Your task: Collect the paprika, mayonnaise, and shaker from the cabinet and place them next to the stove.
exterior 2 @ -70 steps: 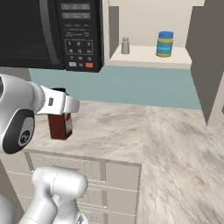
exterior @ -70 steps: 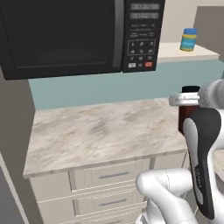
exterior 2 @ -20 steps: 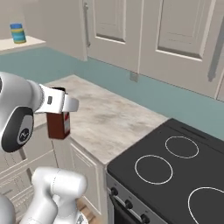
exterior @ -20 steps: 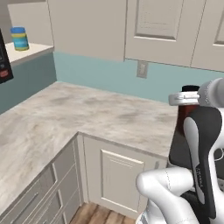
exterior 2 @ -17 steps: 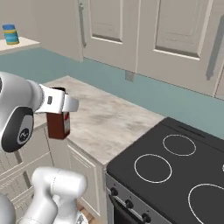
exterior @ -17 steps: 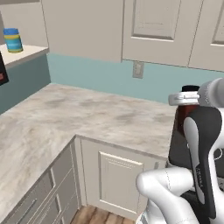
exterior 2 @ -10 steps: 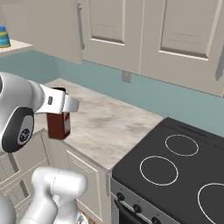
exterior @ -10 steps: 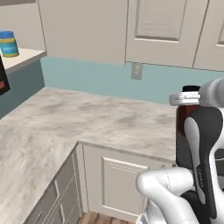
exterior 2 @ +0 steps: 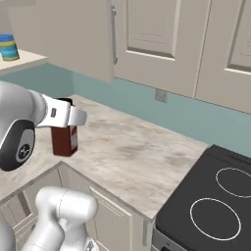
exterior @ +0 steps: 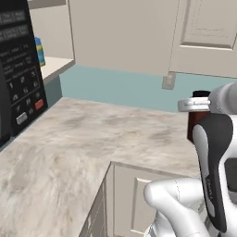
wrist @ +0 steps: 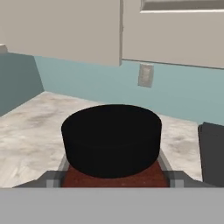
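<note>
I see paprika [exterior 2: 64, 137] upright in my gripper [wrist: 113, 173], jaws clamped on its sides, carried over the marble counter [exterior 2: 142, 162], stove [exterior 2: 211, 206] off to the right, mayonnaise [exterior 2: 8, 47] on the cabinet [exterior 2: 22, 61] shelf

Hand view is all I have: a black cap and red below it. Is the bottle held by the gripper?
Observer: Yes. The right base view shows the gripper closed on the paprika, above the counter.
Operator: Is the stove near?
Observer: The stove lies to the right of that counter, apart from the bottle.
Operator: Where is the mayonnaise?
Observer: It stands on the cabinet shelf at the far left: mayonnaise.
</note>
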Controlling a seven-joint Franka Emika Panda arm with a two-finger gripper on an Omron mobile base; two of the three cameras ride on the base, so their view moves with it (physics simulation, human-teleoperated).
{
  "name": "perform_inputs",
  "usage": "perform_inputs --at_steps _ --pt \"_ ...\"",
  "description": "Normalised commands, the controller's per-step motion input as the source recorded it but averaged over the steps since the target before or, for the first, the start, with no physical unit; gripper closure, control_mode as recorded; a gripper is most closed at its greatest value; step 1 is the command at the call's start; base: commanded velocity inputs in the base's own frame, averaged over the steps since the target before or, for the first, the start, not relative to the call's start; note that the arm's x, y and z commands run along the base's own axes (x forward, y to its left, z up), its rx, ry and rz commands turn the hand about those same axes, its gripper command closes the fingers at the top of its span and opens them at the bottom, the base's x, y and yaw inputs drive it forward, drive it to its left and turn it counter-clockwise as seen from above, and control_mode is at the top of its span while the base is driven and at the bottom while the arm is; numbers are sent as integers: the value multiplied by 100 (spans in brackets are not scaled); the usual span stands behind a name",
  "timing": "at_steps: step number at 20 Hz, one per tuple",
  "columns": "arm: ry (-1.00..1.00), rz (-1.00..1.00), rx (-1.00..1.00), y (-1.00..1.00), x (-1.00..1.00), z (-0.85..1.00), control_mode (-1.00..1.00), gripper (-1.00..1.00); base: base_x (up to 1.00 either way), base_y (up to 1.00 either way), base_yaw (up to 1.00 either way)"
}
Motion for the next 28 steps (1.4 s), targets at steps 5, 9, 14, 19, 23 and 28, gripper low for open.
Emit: perform_inputs --at_steps 5,9,14,19,23,28 --pt "0 0 0 0 0 0 100 100 53 -16 -2" --pt "0 0 0 0 0 0 100 100 32 -33 -6" --pt "0 0 0 0 0 0 100 100 35 -27 -4" --pt "0 -1 2 -9 4 -1 -100 100 26 -23 -3" --pt "0 -9 10 -69 6 -23 -100 100 0 0 0" --pt "0 -13 11 -66 1 -44 -100 100 0 0 0"
